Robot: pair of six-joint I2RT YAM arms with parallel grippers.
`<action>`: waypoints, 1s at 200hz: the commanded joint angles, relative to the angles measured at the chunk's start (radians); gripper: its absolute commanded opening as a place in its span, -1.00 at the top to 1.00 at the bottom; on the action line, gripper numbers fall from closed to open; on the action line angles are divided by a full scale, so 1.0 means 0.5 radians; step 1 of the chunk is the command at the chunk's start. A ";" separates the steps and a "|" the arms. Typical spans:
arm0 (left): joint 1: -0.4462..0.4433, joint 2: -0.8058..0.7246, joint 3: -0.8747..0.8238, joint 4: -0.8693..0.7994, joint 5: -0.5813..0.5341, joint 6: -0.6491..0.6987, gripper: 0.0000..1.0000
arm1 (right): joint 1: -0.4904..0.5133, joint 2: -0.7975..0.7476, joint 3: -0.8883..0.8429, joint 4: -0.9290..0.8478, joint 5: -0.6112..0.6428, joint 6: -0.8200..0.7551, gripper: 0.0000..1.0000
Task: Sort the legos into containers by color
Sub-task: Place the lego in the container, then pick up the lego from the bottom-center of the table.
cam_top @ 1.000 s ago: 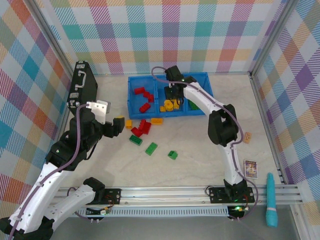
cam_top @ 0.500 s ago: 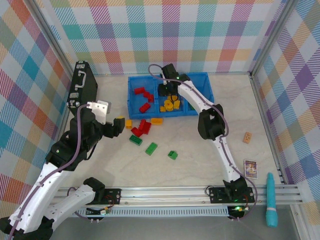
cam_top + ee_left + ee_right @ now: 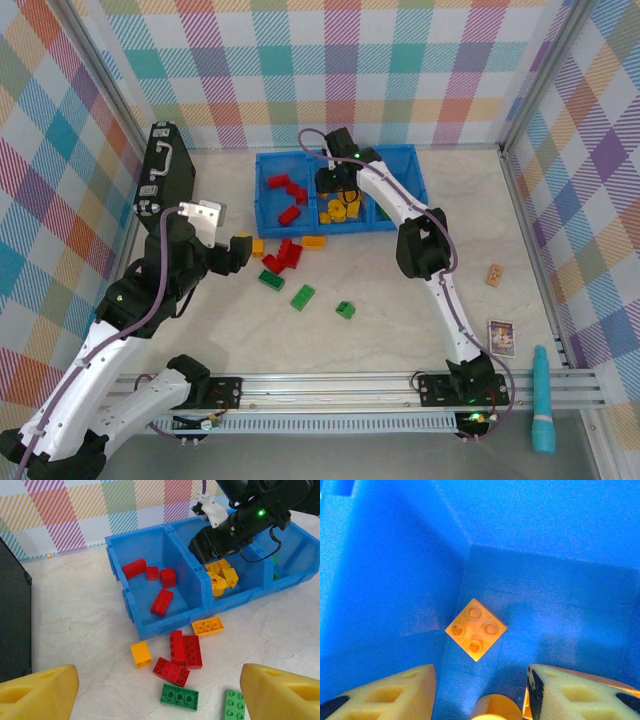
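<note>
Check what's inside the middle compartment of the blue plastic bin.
Several yellow-orange studded plastic bricks, one square four-stud brick flat on the floor. The right tool hangs over the back, covering whatever lies beneath.

The left arm is bent, the left tool point(image 3: 237, 250) held high with fingers spread wide, while the right arm stretches far forward, the right tool point(image 3: 481, 692) pointing down, fingers parted and apparently gripping nothing.

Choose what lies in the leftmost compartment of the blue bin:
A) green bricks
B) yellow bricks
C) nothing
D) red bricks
D: in the left wrist view, the leftmost compartment of the blue bin holds four red bricks and no other color.
</note>
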 commanded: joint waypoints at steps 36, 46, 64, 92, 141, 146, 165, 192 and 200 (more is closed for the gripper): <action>-0.017 -0.033 0.056 -0.025 0.048 0.020 -0.67 | 0.039 -0.583 -0.580 0.021 0.056 -0.133 -0.14; -0.017 -0.036 0.051 -0.019 0.052 0.024 -0.67 | 0.045 -0.733 -0.762 0.039 0.078 -0.146 -0.15; -0.016 -0.042 0.039 0.001 0.050 0.028 -0.67 | 0.075 -1.037 -1.157 0.122 0.102 -0.132 -0.18; -0.017 -0.041 0.009 0.040 0.065 0.020 -0.67 | 0.196 -1.467 -1.687 0.181 0.174 -0.034 -0.21; -0.017 -0.009 -0.017 0.059 0.126 -0.003 -0.67 | 0.497 -1.888 -2.248 0.036 0.154 0.646 -0.32; -0.017 -0.006 -0.016 0.060 0.129 -0.007 -0.67 | 0.535 -1.916 -2.296 0.027 0.170 0.730 -0.33; -0.017 -0.005 -0.022 0.072 0.148 -0.011 -0.67 | 0.642 -2.007 -2.461 0.019 0.208 1.045 -0.35; -0.017 -0.022 -0.039 0.085 0.153 -0.020 -0.67 | 0.715 -2.102 -2.679 0.122 0.154 1.402 -0.38; -0.017 -0.029 -0.046 0.088 0.153 -0.020 -0.67 | 0.739 -2.129 -2.737 0.167 0.148 1.500 -0.39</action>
